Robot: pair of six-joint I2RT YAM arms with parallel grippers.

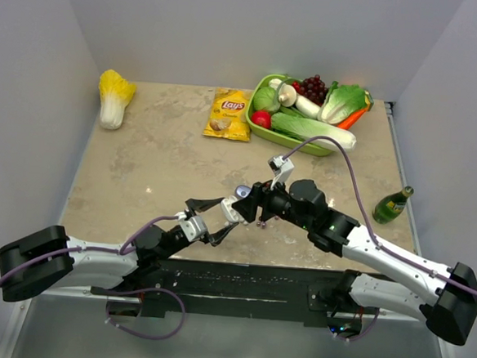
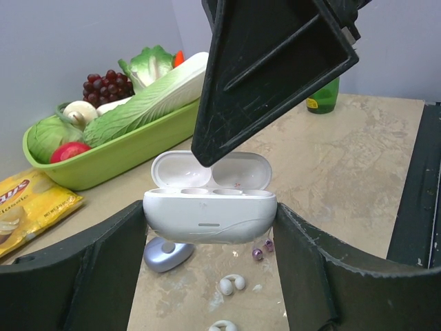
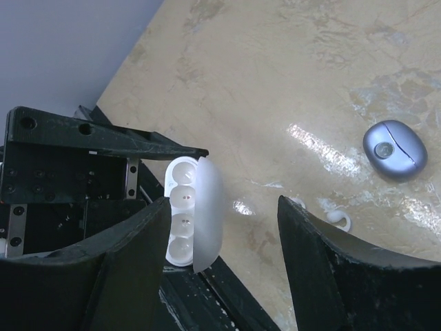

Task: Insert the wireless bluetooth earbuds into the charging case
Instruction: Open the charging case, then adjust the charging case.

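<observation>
My left gripper [image 2: 210,207] is shut on the white charging case [image 2: 207,215] and holds it level above the table, lid open and wells empty. The case also shows in the top view [image 1: 230,210] and in the right wrist view [image 3: 185,219]. My right gripper [image 3: 222,203] is open and empty, right over the case, with one finger [image 2: 269,69] above the lid. Two white earbuds [image 2: 233,283] [image 2: 224,325] and two small purple ones [image 2: 258,254] lie on the table under the case. Both white earbuds show in the right wrist view [image 3: 338,219].
A lavender oval pod [image 2: 167,254] lies next to the earbuds. At the back are a green tray [image 1: 306,144] of vegetables, a chips bag [image 1: 229,114] and a cabbage [image 1: 113,96]. A green bottle [image 1: 392,204] stands at the right. The black base rail [image 1: 239,281] runs along the near edge.
</observation>
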